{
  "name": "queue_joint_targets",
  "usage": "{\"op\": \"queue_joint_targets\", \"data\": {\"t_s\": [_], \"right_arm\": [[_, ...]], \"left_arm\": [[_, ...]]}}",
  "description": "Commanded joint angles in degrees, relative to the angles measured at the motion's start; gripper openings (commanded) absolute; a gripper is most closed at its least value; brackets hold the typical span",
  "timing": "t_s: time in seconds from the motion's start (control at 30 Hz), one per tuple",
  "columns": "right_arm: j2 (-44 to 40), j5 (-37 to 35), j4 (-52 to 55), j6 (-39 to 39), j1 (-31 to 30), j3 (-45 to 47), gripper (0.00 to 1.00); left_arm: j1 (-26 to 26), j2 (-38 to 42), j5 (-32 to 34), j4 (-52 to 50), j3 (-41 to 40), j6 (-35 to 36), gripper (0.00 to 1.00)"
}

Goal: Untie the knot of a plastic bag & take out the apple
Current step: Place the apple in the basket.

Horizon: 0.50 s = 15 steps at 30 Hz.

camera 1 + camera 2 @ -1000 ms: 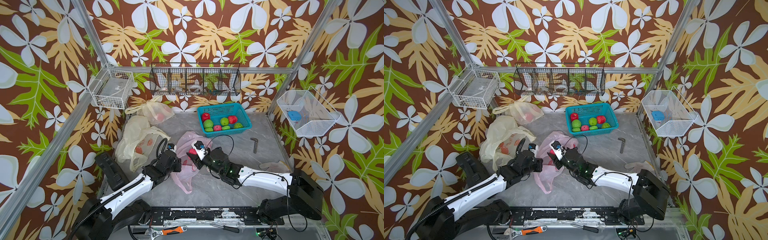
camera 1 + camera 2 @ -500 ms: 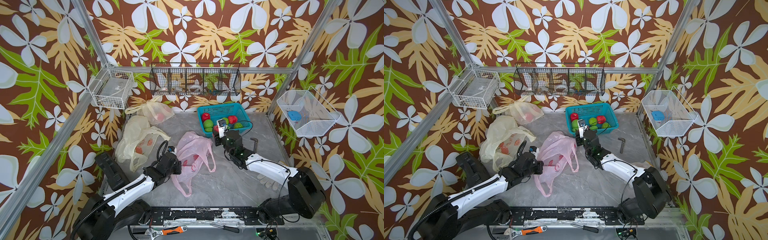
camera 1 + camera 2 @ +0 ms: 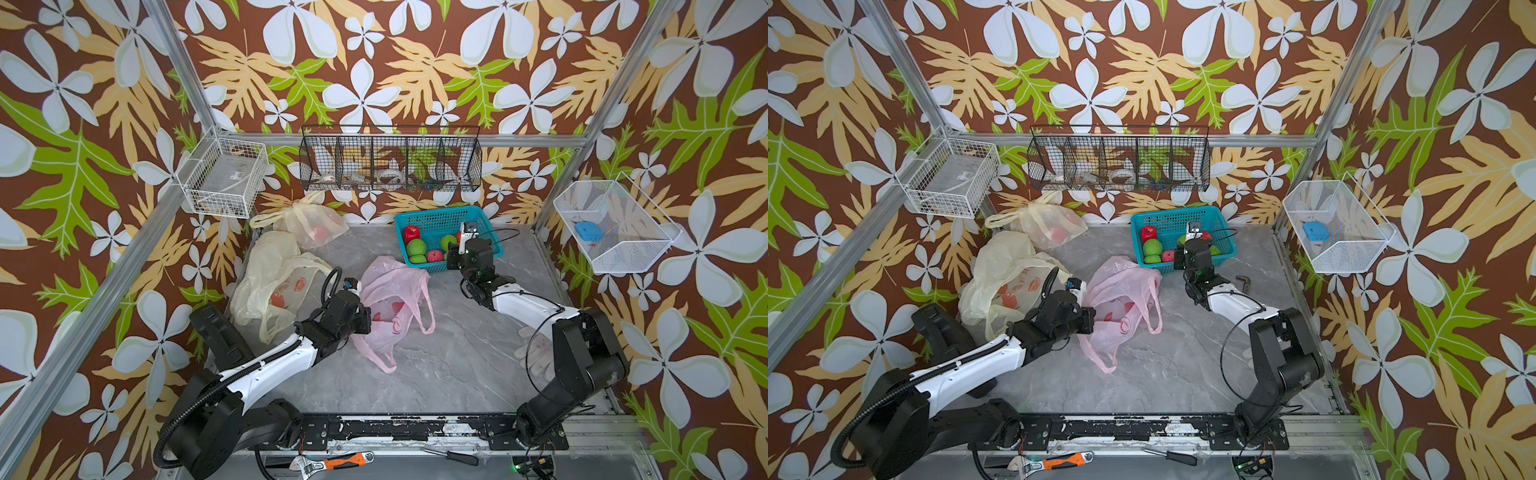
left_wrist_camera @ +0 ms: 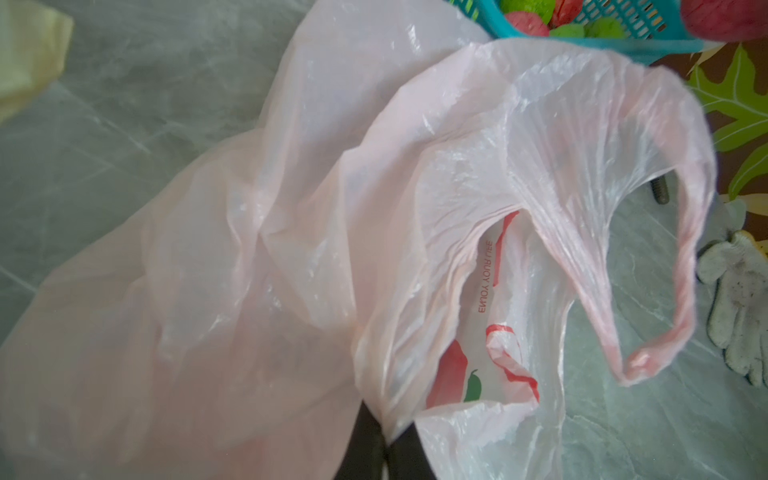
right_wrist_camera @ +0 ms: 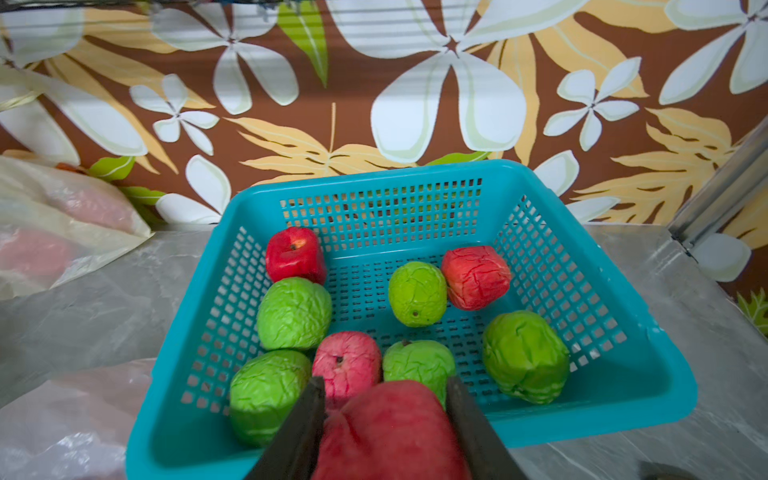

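Right wrist: apple (image 5: 390,432) now at basket (image 5: 374,183)

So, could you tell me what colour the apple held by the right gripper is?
The apple is red, clearest in the right wrist view.

Pink bag (image 3: 390,286), red apple (image 5: 390,432), teal basket (image 3: 440,218)
Basket fruit (image 5: 294,313) red and green; walls (image 3: 374,62) brown with white flowers, tan and green leaves.

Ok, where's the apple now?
Right wrist view: the red apple is clamped in the right gripper, over the teal basket's near rim.
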State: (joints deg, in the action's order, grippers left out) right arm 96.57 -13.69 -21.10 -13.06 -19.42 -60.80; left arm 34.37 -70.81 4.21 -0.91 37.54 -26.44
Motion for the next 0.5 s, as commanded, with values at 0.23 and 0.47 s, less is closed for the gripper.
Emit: {"op": "queue_joint_targets", "data": {"t_s": [0.23, 0.47], "right_arm": [[9.05, -0.85, -0.69, -4.69, 5.27, -6.73, 0.40], [17.38, -1.86, -0.40, -4.25, 6.21, -12.98, 0.45]], "left_arm": [[-0.09, -1.47, -0.64, 1.49, -0.08, 1.29, 0.00], [-0.09, -1.73, -0.42, 2.61, -1.28, 0.95, 0.00]]}}
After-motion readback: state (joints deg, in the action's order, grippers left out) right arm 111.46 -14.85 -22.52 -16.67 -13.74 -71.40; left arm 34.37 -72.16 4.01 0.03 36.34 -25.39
